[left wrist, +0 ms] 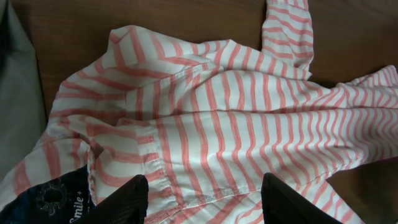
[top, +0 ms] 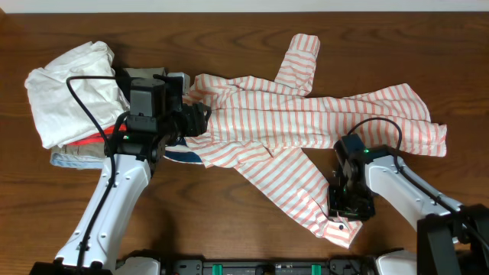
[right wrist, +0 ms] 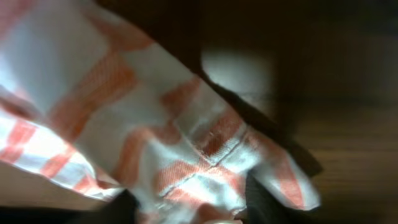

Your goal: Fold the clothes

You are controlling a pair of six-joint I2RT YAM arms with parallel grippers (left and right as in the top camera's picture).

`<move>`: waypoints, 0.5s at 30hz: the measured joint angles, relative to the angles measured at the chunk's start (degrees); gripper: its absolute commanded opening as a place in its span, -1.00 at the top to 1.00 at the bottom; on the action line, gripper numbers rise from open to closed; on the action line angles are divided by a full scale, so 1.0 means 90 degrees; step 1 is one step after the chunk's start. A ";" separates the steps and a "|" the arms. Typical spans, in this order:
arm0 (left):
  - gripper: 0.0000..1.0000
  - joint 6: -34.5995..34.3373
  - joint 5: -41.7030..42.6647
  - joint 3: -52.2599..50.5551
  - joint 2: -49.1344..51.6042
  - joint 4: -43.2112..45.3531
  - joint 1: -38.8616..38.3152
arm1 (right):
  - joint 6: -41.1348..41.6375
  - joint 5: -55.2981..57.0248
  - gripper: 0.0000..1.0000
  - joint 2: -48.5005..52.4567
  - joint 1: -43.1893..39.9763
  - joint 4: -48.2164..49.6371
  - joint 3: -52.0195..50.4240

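Nearest the front edge, right gripper [top: 348, 208] sits at the end of the striped shirt's [top: 306, 122] lower sleeve [top: 298, 191], which runs diagonally toward the front right of the table [top: 229, 221]. Right wrist view is blurred: striped cloth with a stitched edge lies up close between the dark fingers [right wrist: 264, 202], can't tell whether it is pinched or just lying there. Bare wood shows beside and behind it. Further in, shirt body is spread flat but wrinkled across the table's middle and right, hem end toward the right, collar end toward the left. Left gripper [top: 197, 122] is at that collar end, raised well above the shoulder area. Left wrist view: its two fingers [left wrist: 134, 199] stand well apart, striped cloth below and between them, nothing clamped, so released. A bit of navy fabric [left wrist: 56, 199] with pale print pokes out beside the shirt's left edge, partly under it. Left of the arm is a pile: white garment [top: 69, 92] bunched on top, red garment [top: 92, 140] edge under it, pale blue garment [top: 76, 159] at the bottom. Farthest back, upper sleeve [top: 299, 61] bends toward the far edge.
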 measured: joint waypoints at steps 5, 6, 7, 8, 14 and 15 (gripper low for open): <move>-0.18 0.0000 0.0000 0.0000 0.0000 0.0002 0.0000 | 0.0005 -0.0158 0.97 0.0117 0.0000 0.0002 -0.0032; -0.18 0.0000 0.0000 0.0000 0.0000 0.0000 0.0000 | 0.0002 -0.0177 0.98 0.0117 0.0000 -0.0017 -0.0029; -0.18 0.0000 0.0000 0.0000 0.0000 0.0000 0.0000 | 0.0002 -0.0204 0.98 0.0117 0.0000 -0.0070 -0.0024; -0.18 0.0000 0.0000 0.0000 0.0000 0.0002 0.0000 | 0.0002 -0.0216 0.97 0.0117 0.0000 -0.0177 0.0005; -0.18 0.0000 0.0002 0.0000 0.0000 0.0000 0.0000 | -0.0044 -0.0121 0.97 -0.0056 0.0000 -0.1083 0.0954; -0.18 0.0000 0.0000 0.0000 0.0000 0.0002 0.0000 | -0.0053 -0.0058 0.97 -0.0136 0.0000 -0.1224 0.1282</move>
